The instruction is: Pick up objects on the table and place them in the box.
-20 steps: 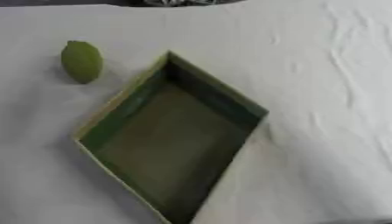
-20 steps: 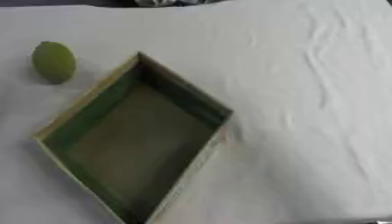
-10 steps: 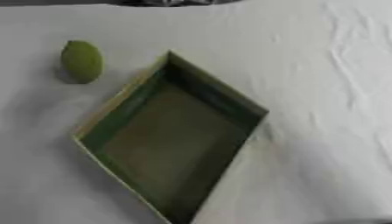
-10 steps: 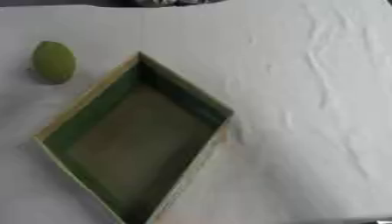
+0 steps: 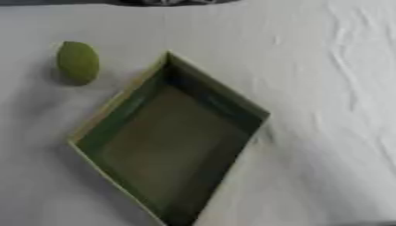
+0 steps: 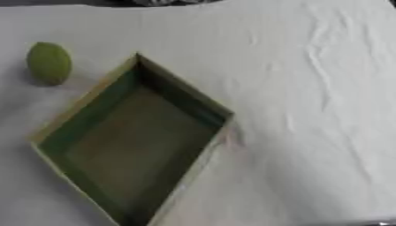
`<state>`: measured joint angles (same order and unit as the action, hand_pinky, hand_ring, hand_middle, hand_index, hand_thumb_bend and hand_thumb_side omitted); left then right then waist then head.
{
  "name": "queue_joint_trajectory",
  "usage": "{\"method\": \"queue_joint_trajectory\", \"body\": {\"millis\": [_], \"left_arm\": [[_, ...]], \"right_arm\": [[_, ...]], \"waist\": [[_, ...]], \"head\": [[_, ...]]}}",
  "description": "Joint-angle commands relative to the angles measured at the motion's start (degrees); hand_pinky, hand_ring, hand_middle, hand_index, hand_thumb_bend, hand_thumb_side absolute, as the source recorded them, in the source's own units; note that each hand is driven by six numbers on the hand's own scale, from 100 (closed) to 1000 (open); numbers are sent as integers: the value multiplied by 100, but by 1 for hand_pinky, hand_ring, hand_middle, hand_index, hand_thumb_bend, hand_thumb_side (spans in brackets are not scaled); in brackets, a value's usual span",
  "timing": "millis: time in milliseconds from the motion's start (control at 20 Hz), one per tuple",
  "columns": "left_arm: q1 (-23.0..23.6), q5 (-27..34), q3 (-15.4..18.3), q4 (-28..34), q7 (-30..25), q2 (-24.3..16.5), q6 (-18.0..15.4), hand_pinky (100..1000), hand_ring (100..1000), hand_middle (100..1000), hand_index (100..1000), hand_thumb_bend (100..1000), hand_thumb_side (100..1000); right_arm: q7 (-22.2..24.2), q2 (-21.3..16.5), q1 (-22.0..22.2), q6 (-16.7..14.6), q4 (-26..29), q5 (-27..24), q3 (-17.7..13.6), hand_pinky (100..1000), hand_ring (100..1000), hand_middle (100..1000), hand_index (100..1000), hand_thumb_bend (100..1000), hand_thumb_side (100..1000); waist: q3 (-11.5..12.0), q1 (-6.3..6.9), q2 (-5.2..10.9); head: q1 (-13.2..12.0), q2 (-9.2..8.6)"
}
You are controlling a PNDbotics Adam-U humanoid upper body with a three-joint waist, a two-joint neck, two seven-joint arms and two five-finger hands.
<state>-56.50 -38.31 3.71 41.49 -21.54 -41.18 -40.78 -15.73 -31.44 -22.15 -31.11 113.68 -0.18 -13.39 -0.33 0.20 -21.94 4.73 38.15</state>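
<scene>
Where white wrinkled cloth (image 5: 333,88) spreads, rhombus-set green box (image 5: 116,128), smooth oval green fruit (image 5: 77,62), hands unseen.

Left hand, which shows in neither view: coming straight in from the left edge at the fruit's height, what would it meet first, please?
Probably the fruit, on the cloth left of the box; nothing shows before it.

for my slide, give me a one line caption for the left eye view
Green fruit on the white cloth, left of an empty green box; no hands in view.
</scene>
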Motion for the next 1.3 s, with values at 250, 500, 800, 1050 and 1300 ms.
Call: {"method": "queue_joint_trajectory", "body": {"millis": [250, 500, 800, 1050, 1300], "left_arm": [[-83, -178, 27, 480, 169, 174, 156, 953, 939, 916, 942, 100, 317], [-108, -67, 272, 690, 107, 683, 483, 956, 935, 910, 922, 100, 674], [-101, -430, 528, 687, 332, 1080, 959, 968, 945, 914, 927, 100, 653], [-122, -808, 460, 985, 466, 1294, 1352, 971, 947, 916, 931, 100, 635], [-79, -830, 288, 1390, 310, 1500, 1736, 970, 941, 907, 921, 100, 568]], "right_arm": [[1, -65, -54, 8, 92, -30, -65, 808, 626, 585, 722, 100, 519], [-16, -31, -46, 35, 92, -46, -82, 809, 626, 585, 722, 100, 525], [-20, 22, -36, 47, 92, -63, -98, 810, 626, 584, 722, 100, 526], [-20, 40, -53, 55, 92, -82, -92, 810, 626, 584, 722, 100, 529], [-18, 59, -56, 62, 92, -99, -95, 811, 626, 584, 721, 100, 531]], "waist": [[-7, 20, 92], [87, 5, 120], [155, -57, 125], [199, -69, 146], [197, -79, 163]], "head": [[-130, -112], [-304, -89], [-639, -47], [-699, 36], [-663, 87]]}}
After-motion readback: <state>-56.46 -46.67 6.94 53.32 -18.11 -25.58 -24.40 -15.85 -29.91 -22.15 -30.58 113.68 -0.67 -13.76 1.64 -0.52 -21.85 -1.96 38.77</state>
